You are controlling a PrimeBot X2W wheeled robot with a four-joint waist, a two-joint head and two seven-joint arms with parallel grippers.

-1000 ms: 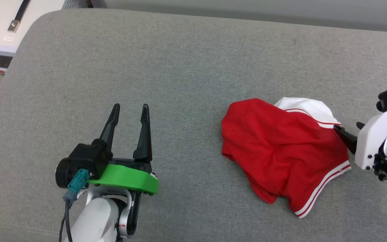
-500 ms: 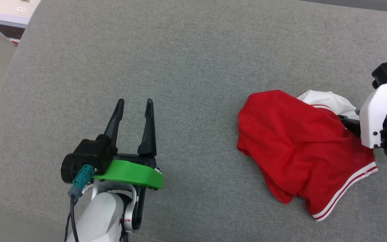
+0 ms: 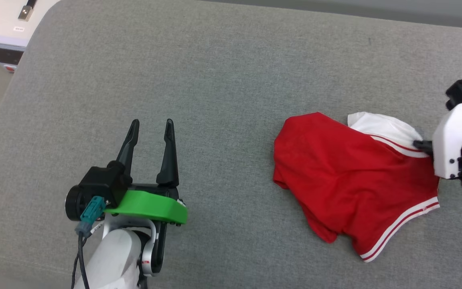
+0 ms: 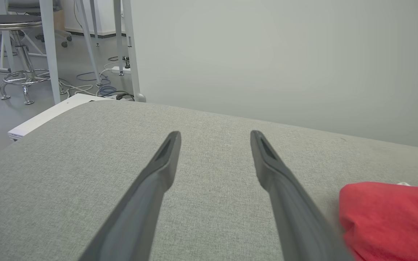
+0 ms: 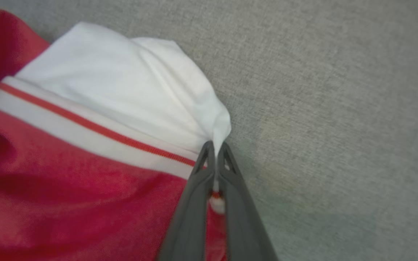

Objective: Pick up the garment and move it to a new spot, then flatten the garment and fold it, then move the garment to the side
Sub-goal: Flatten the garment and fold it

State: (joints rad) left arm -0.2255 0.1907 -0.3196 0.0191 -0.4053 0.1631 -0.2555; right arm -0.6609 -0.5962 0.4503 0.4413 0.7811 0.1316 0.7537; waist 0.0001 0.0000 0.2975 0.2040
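Note:
The red garment (image 3: 347,180) lies crumpled on the right of the grey cushion, plain red side up, with a white sleeve (image 3: 381,124) at its far edge and striped trim along the near hem. My right gripper (image 3: 417,144) is at the garment's right edge, shut on the white sleeve fabric (image 5: 129,94) where it meets the striped trim; the right wrist view shows cloth pinched between the fingertips (image 5: 214,148). My left gripper (image 3: 150,126) hovers open well to the garment's left, with nothing between its fingers (image 4: 158,170). The garment's red edge (image 4: 386,214) shows at the lower right of the left wrist view.
The grey fabric surface (image 3: 215,80) spreads wide with a rounded far-left corner. A white device (image 3: 2,32) sits beyond that corner. In the left wrist view a pale wall (image 4: 285,54), a stool (image 4: 16,43) and floor cables (image 4: 100,79) lie beyond the far edge.
The head camera has shifted. My right gripper has closed on the white sleeve edge. The left gripper stays open in the same pose.

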